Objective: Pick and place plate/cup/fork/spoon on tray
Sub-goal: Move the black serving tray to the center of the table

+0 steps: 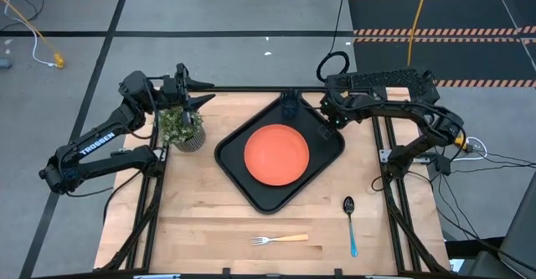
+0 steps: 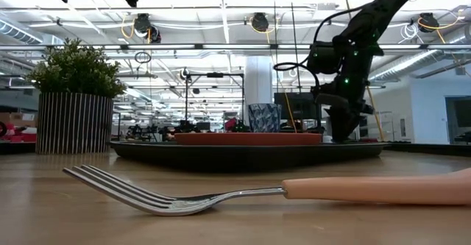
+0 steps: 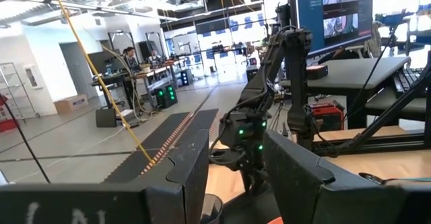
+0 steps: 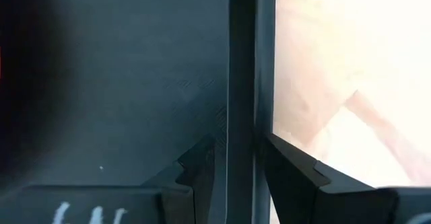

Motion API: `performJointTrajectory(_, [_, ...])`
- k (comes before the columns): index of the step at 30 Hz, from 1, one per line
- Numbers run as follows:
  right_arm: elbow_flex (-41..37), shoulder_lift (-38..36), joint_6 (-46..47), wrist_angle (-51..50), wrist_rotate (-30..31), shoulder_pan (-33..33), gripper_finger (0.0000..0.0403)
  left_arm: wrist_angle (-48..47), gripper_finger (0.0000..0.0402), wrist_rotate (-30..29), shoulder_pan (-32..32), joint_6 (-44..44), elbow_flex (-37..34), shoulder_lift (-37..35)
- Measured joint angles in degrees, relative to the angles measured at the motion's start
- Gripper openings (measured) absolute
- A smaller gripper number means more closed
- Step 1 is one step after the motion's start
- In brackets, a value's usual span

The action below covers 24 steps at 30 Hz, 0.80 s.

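Orange plate (image 1: 276, 155) already sits on the tray (image 1: 331, 155). The right jaws (image 4: 236, 150) clamp the tray's far rim. The left jaws (image 3: 232, 167) hang released above the plant (image 1: 181, 126). The spoon (image 1: 350, 225) lies near-to-far on the bench (image 1: 209, 220), nearer the right arm.

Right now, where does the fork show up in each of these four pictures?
High view: the fork lies on the wood at bottom centre, below the tray.
Low view: the fork fills the foreground, tines left and handle right, in front of the tray.
Left wrist view: not in it.
Right wrist view: not in it.
Shared landmark: the black tray, just beyond the fork in both table views.
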Motion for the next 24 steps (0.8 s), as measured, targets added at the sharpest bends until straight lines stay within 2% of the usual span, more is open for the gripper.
performJointTrajectory(9, [-0.04, 0.0, 5.36, -3.76, -0.06, 2.78, 0.0116, -0.18, 0.0145, 0.0, 0.0, 0.04, 0.0, -0.01])
performJointTrajectory(15, [-0.13, -0.89, 11.91, -6.78, -4.47, 5.01, 0.0116, -0.23, 0.0145, 0.0, 0.0, 0.04, 0.0, 0.0])
performJointTrajectory(24, [-0.15, -1.61, 21.23, -11.43, -4.76, 11.71, 0.0116, -0.61, 0.0145, 0.0, 0.0, 0.06, 0.0, -0.01])
